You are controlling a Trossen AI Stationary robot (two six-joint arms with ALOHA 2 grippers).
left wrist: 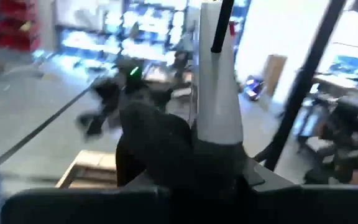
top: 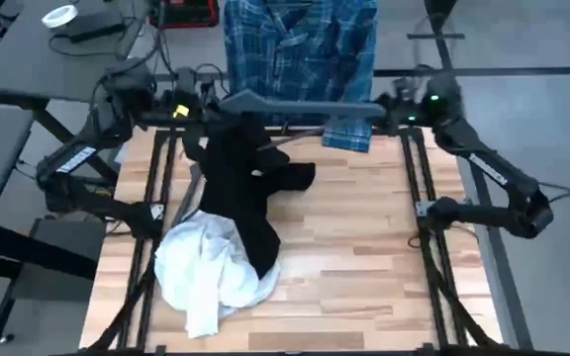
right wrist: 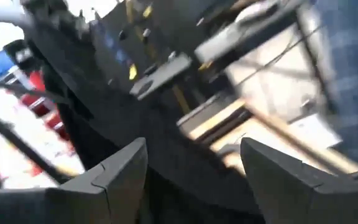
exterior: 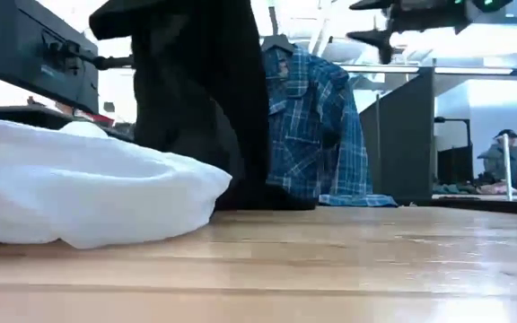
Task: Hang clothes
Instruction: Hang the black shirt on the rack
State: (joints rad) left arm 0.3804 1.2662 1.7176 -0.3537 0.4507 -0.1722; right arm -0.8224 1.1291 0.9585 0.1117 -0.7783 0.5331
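The left gripper (top: 198,111) is raised above the far left part of the wooden table (top: 364,257), and it appears to be clenched on the upper edge of the black top (top: 240,193), though the fingers themselves are hidden by cloth and cannot be seen clearly. In the left wrist view, dark fabric bunches directly in front of the camera beside a pale upright piece. The right gripper (top: 389,109) is lifted at the far right side of the table; in the right wrist view its two dark fingers (right wrist: 120,165) stand apart with nothing between them, so it is released. A grey clothes hanger reaches from the left gripper toward the right one along the far edge of the table.

The black top hangs down from the left gripper, and its lower part drapes onto the table, reaching toward the near side. In the low view it rises as a tall dark column from the tabletop. The white top (top: 206,267) lies crumpled on the near left part of the table, touching the bottom of the black top and partly under it. The blue-and-white plaid shirt (top: 300,49) hangs beyond the far edge of the table, behind the hanger, with its hem just reaching the tabletop. In the low view, a person (exterior: 503,157) sits far off in the room behind.
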